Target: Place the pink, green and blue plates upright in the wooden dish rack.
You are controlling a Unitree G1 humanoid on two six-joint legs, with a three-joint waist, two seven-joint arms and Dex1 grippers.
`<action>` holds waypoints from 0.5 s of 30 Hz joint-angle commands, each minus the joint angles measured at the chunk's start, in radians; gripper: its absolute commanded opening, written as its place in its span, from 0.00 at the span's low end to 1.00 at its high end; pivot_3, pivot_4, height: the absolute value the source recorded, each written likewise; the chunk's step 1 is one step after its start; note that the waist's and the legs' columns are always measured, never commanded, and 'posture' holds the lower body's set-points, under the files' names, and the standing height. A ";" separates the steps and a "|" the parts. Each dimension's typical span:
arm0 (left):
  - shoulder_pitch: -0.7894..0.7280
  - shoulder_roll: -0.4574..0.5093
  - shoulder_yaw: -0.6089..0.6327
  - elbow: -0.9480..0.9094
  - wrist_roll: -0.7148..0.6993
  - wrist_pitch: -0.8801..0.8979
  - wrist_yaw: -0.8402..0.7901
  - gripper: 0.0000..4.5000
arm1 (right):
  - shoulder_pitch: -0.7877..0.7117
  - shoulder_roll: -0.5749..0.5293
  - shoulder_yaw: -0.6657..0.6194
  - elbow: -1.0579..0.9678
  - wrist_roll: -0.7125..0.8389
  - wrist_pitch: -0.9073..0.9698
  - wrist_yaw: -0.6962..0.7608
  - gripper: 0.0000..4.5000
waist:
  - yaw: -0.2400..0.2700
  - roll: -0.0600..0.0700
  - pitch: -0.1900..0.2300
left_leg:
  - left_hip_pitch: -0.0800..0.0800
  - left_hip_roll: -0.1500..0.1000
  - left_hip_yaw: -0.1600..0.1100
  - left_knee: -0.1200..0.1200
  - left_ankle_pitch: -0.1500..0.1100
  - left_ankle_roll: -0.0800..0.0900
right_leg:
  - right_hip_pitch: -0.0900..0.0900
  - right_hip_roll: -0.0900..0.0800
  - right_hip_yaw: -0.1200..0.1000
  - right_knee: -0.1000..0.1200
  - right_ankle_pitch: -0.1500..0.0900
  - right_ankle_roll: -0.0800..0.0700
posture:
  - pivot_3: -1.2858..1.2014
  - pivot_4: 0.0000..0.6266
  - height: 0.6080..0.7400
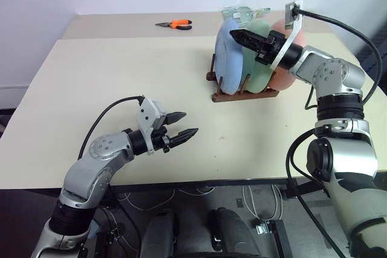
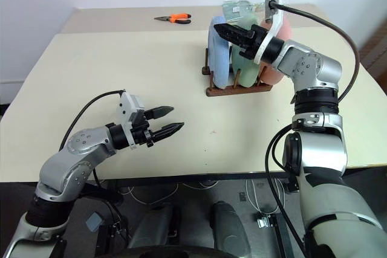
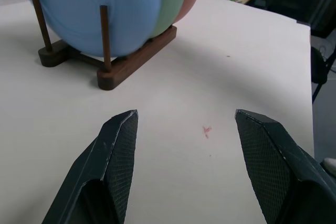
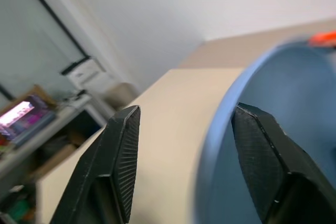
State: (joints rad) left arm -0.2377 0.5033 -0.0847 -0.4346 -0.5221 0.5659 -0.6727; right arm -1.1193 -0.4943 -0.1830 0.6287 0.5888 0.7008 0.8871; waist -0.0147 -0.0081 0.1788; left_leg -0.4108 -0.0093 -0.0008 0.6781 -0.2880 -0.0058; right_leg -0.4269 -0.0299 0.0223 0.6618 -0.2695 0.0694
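Observation:
The blue plate (image 1: pixel 227 58), the green plate (image 1: pixel 260 67) and the pink plate (image 1: pixel 284 80) stand upright side by side in the wooden dish rack (image 1: pixel 245 96) near the table's back, just right of centre. My right gripper (image 1: pixel 234 33) hovers level at the upper edge of the blue plate, open. In the right wrist view the blue plate's rim (image 4: pixel 226 119) runs through the gap between the spread fingers. My left gripper (image 1: pixel 189 123) hangs open well above the bare tabletop, near the front and well left of the rack, holding nothing. The left wrist view looks at the rack (image 3: pixel 136 64) and blue plate (image 3: pixel 105 3).
Orange-handled pliers (image 1: pixel 175 25) lie on a second table (image 1: pixel 121 25) behind the beige table (image 1: pixel 121 77). A clear plastic object (image 1: pixel 242 13) sits just behind the rack. A small red mark (image 3: pixel 206 130) is on the tabletop ahead of the left gripper.

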 commanded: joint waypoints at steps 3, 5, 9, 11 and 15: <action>-0.002 0.008 0.019 -0.041 -0.005 0.006 0.003 0.67 | 0.005 -0.056 0.017 -0.200 -0.051 -0.084 0.024 0.53 | 0.002 0.001 0.001 | 0.000 0.000 0.000 0.000 0.000 0.000 | 0.000 0.000 0.000 0.000 0.000 0.000 | 0.52 0.24 1.00; -0.002 0.005 0.020 -0.040 0.001 0.001 0.008 0.67 | 0.062 -0.087 0.032 -0.308 -0.084 -0.117 0.017 0.53 | 0.004 0.001 0.001 | -0.001 0.000 0.000 -0.001 0.000 0.000 | -0.001 0.000 0.000 0.000 0.000 0.000 | 0.52 0.24 1.00; -0.002 0.006 0.039 -0.026 -0.003 0.001 0.012 0.67 | 0.161 -0.127 0.001 -0.489 -0.062 -0.093 -0.014 0.53 | 0.003 0.001 0.001 | -0.001 0.000 0.000 -0.001 0.000 0.000 | 0.000 -0.001 0.000 -0.002 0.000 0.000 | 0.52 0.24 1.00; -0.008 -0.001 0.033 -0.022 -0.015 0.010 0.003 0.67 | 0.202 -0.131 -0.001 -0.536 -0.062 -0.104 -0.021 0.53 | 0.000 0.001 0.001 | -0.001 0.000 0.000 -0.001 0.000 0.000 | 0.000 -0.001 0.000 -0.001 0.000 0.000 | 0.52 0.24 1.00; -0.030 -0.003 -0.004 -0.008 0.011 0.003 -0.017 0.67 | 0.236 -0.146 0.001 -0.547 -0.082 -0.118 -0.031 0.53 | 0.000 0.002 0.001 | -0.001 0.000 0.000 -0.001 0.000 0.000 | 0.000 0.000 0.000 -0.001 0.000 0.000 | 0.52 0.24 1.00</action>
State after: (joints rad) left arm -0.2513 0.5005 -0.0781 -0.4318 -0.5204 0.5813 -0.6795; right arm -0.8753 -0.6138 -0.1623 0.1199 0.5100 0.6012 0.8576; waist -0.0144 -0.0064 0.1794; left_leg -0.4116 -0.0093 -0.0010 0.6775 -0.2881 -0.0055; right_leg -0.4274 -0.0301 0.0222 0.6608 -0.2694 0.0695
